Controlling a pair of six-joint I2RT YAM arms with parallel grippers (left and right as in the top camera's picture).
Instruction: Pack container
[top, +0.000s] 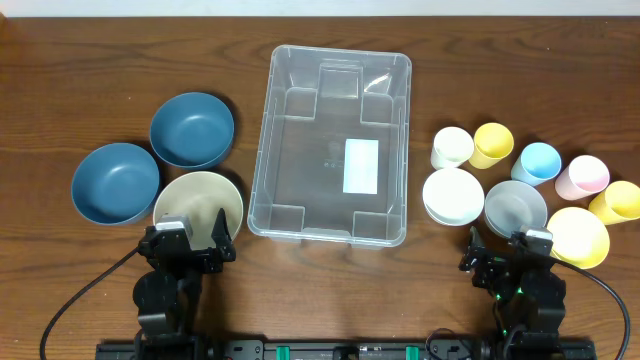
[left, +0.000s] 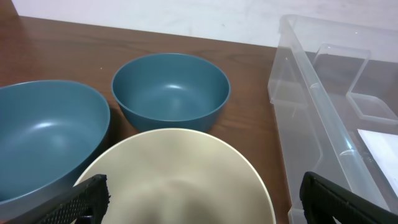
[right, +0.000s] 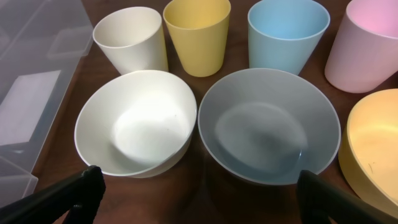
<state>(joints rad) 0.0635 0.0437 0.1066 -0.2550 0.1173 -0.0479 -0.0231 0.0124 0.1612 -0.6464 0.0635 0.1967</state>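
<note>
The clear plastic container (top: 330, 140) stands empty in the middle of the table, a white label on its base; its wall shows in the left wrist view (left: 323, 118). My left gripper (top: 190, 245) is open and empty at the near edge of a cream bowl (top: 198, 203) (left: 180, 174). Two blue bowls (top: 192, 128) (top: 115, 182) lie left of the container. My right gripper (top: 510, 262) is open and empty, just in front of a white bowl (right: 137, 121) and a grey bowl (right: 267, 124).
On the right stand a white cup (top: 452, 148), a yellow cup (top: 492, 144), a light blue cup (top: 540, 162), a pink cup (top: 582, 177), another yellow cup (top: 617, 202) and a yellow bowl (top: 578, 236).
</note>
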